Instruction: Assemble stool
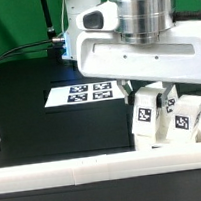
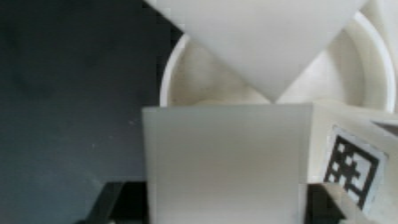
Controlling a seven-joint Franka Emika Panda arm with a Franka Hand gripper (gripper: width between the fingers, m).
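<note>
Stool set, partly assembled, on a black table [image 1: 29, 106]. Gripper [image 2: 210, 195]: in the wrist view its black fingertips [image 2: 121, 203] sit either side of a white blocky leg [image 2: 228, 165], clamped on it; a tag shows on the leg's side face. Round disc seat [image 2: 182, 75]: behind that leg, partly covered. Exterior view: tagged legs [image 1: 146, 119] and [image 1: 188, 116] stand upright near the white border rail [image 1: 105, 165]. Marker board [image 1: 88, 92]: flat on the table, well apart from the legs.
</note>
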